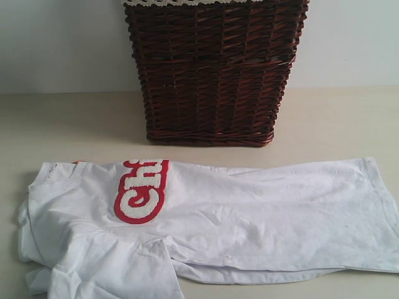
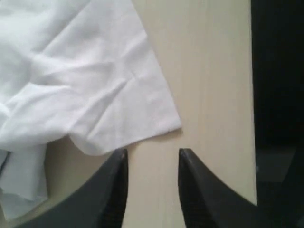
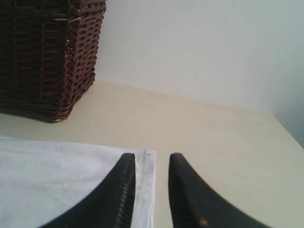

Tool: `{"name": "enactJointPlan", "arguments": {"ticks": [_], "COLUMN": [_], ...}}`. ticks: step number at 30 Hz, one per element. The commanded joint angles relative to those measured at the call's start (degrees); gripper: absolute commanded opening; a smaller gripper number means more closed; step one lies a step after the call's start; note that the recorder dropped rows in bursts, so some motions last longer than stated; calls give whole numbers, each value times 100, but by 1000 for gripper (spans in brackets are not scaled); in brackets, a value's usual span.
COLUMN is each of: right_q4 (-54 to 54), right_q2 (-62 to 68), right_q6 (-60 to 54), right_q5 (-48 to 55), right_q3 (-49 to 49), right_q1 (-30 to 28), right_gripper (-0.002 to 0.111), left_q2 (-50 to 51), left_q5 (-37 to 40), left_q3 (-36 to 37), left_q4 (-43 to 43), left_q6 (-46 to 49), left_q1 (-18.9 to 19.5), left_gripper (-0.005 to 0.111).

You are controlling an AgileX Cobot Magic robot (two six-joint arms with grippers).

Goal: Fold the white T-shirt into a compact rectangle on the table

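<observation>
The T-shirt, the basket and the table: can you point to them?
white T-shirt (image 1: 262, 212), exterior view, middle of its body.
wicker basket (image 1: 212, 75), exterior view, its front wall.
table (image 1: 68, 124), exterior view, bare part left of the basket.

Plain white T-shirt (image 1: 262, 212) in front of the basket (image 1: 212, 75), with white lettering (image 1: 140, 192) outlined in red. Dark brown wicker, woven in horizontal bands, trimmed with white lace (image 1: 206, 2). Pale cream table (image 1: 336, 118) beneath the basket. Black left claw (image 2: 152, 152) and black right claw (image 3: 152, 156), finely ribbed inside.
</observation>
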Motion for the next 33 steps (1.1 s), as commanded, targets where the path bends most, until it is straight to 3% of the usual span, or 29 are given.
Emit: {"name": "enactJointPlan", "arguments": {"ticks": [1,3,5,12,20,27,33], "right_q4": [-14,-14,-14,-14,-14,-14,-14], "right_q2": [-3,-3,-3,-3,-3,-3,-3], "right_q6": [13,13,13,13,13,13,13], "right_q5": [-51,-51,-51,-51,-51,-51,-51], "right_q3": [14,14,14,14,14,14,14], "right_q1": [-28,-28,-28,-28,-28,-28,-28], "right_gripper": [25,25,25,25,25,25,25], "left_q2": [758,1122,1362,1644,1656,1656,1656], "left_q5": [-1252,-2135,-2396,-1263,-756,432,316], "left_q3": [21,-2,-113,-509,-533,-533,-533], "left_q4": [-424,-671,-666,-1497,-885,-846,-941], "left_q6": [-364,-1008,-1452,-1938,-2501,-2641,-2641], "left_q1": [-444,-685,-835,-1005,-1005,-1005,-1005], "left_gripper": [36,36,36,36,36,36,36]}}
